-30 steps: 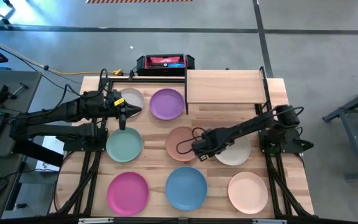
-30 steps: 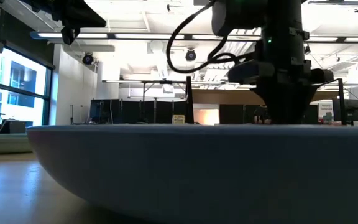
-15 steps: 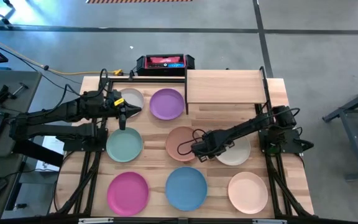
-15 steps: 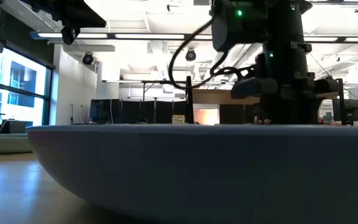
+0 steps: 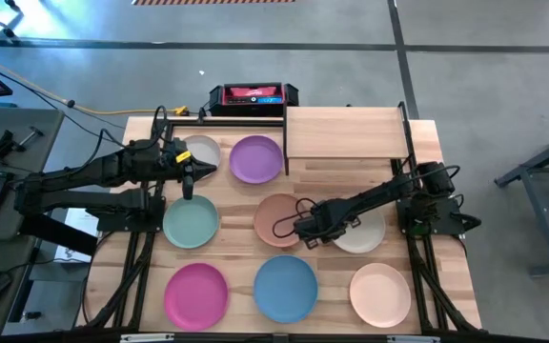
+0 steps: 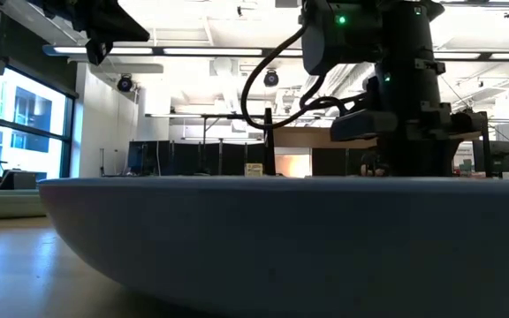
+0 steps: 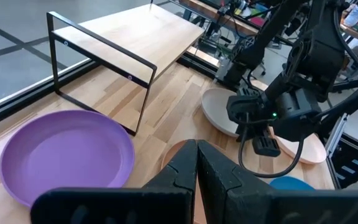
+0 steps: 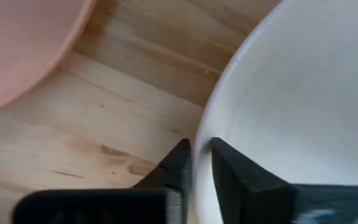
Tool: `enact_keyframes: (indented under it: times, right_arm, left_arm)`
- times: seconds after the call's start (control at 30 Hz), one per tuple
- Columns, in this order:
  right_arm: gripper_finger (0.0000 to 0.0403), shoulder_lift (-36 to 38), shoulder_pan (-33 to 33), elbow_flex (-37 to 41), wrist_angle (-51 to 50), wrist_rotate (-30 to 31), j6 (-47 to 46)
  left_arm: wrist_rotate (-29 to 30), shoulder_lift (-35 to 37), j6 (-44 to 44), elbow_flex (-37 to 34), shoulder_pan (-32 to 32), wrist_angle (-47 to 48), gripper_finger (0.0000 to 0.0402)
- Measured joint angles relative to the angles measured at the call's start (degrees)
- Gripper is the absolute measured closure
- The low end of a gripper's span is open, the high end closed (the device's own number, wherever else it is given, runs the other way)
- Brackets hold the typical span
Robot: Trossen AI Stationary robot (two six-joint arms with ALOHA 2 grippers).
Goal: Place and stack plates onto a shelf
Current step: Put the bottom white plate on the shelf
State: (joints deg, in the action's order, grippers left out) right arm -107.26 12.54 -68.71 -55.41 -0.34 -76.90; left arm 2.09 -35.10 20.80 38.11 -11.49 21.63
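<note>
Seven plates besides the cream one lie flat on the tabletop in the high view: white [image 5: 203, 151], purple [image 5: 256, 158], mint [image 5: 191, 221], terracotta [image 5: 276, 217], pink [image 5: 196, 293], blue [image 5: 286, 288] and peach [image 5: 380, 293]. The cream plate [image 5: 360, 232] lies right of the terracotta one. The shelf [image 5: 346, 133] stands at the far edge, bare. My right gripper [image 5: 305, 229] is down at the cream plate's left rim, shut on it. My left gripper [image 5: 188, 181] hangs shut above the wood between the white and mint plates, touching nothing. My right gripper [image 8: 197, 152] pinches the cream plate's rim [image 8: 199, 134] on the side facing the terracotta plate [image 8: 17, 43]. One finger [image 8: 229, 163] is inside the plate and one [image 8: 178, 163] outside. The fingers come from above, pointing down. Whether the plate rests on the table, I cannot tell.
A black and red box [image 5: 254, 95] sits beyond the table's far edge. The shelf's black frame posts [image 7: 143, 102] stand next to the purple plate [image 7: 67, 155]. In the low view the blue plate [image 6: 254, 238] fills the foreground, with the right arm [image 6: 400, 88] behind it.
My right gripper has come down a little onto the cream plate's left rim, as the low view shows. The plates lie where they were.
</note>
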Motion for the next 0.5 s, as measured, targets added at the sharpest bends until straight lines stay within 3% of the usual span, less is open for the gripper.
enact_keyframes:
  times: [0.1, 0.5]
  right_arm:
    - [0.0396, 0.1, 0.0, 0.0, -0.2, -0.5, 0.9]
    - [0.0399, 0.1, 0.0, -0.4, -1.6, -3.5, 1.1]
  left_arm:
    - [0.0, 0.0, 0.0, 0.0, 0.0, 0.0, 0.0399]
    - [0.0, 0.0, 0.0, 0.0, 0.0, 0.0, 0.0399]
